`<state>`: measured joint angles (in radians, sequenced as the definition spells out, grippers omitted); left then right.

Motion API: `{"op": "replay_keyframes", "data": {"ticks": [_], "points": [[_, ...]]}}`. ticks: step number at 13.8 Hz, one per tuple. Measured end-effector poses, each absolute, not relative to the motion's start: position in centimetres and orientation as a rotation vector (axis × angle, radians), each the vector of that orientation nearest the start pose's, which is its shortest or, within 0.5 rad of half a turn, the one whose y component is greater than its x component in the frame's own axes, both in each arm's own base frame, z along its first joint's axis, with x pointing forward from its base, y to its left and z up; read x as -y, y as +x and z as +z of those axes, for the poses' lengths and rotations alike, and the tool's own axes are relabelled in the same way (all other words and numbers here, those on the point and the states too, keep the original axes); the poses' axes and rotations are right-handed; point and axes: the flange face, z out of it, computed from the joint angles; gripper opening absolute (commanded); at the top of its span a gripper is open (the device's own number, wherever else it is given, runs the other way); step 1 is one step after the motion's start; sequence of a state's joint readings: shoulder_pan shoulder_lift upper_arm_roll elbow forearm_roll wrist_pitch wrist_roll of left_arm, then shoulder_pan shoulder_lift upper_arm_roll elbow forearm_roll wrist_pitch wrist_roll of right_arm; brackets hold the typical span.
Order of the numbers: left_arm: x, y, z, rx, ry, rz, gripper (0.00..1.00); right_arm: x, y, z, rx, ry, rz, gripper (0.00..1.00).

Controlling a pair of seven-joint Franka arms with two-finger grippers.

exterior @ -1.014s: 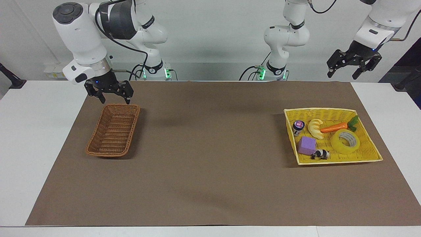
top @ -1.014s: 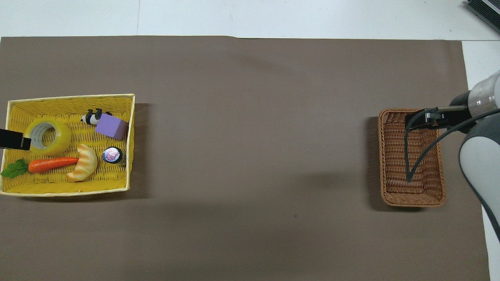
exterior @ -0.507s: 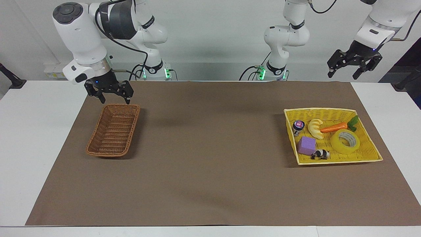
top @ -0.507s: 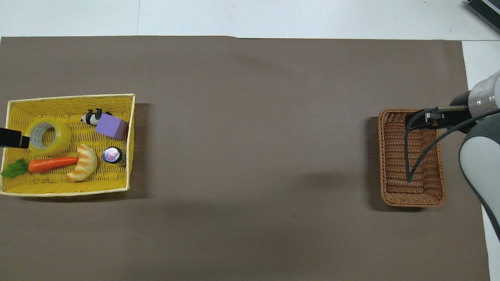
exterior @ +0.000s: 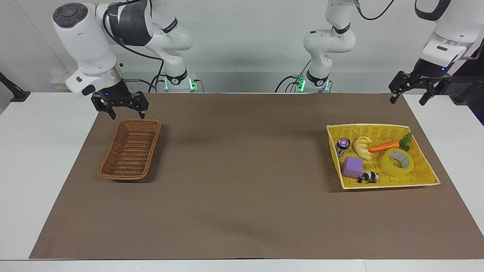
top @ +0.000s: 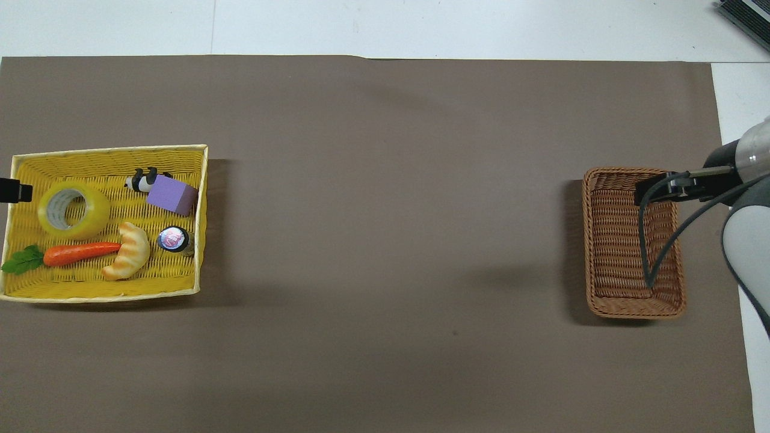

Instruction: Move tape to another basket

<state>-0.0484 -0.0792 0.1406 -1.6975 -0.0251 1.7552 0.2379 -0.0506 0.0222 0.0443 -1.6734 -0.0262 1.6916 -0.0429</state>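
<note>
Facing view: the left gripper (exterior: 415, 96) is drifting outward and lower, now off the yellow basket (exterior: 429, 169), jaws wide and holding nothing. The right gripper (exterior: 119, 110) is holding still over the brown basket (exterior: 113, 156), likewise spread and empty. The tape (exterior: 396, 162) is lying in the yellow basket beside the carrot (exterior: 383, 146).

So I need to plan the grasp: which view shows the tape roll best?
The overhead view: the tape lies flat in the yellow basket, its open core seen straight down, unobstructed beside the carrot. The facing view shows it slantwise, the ring foreshortened.
</note>
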Motion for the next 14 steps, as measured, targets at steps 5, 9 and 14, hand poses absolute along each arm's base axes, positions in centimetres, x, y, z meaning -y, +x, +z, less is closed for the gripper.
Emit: {"op": "replay_keyframes", "data": {"ticks": [5, 9, 14], "points": [[-10.4, 56.4, 55.5, -0.306, -3.108, -0.203, 1.0, 0.2, 56.9, 58.4, 0.083, -3.164, -0.02, 1.0], [-13.0, 57.4, 50.3, -0.348, -3.088, -0.201, 1.0, -1.4, 55.8, 58.9, 0.086, -2.979, 0.069, 1.0], [-15.6, 58.8, 44.5, -0.417, -3.112, -0.193, 1.0, -2.8, 54.4, 58.8, 0.083, -2.824, 0.111, 1.0]]}}
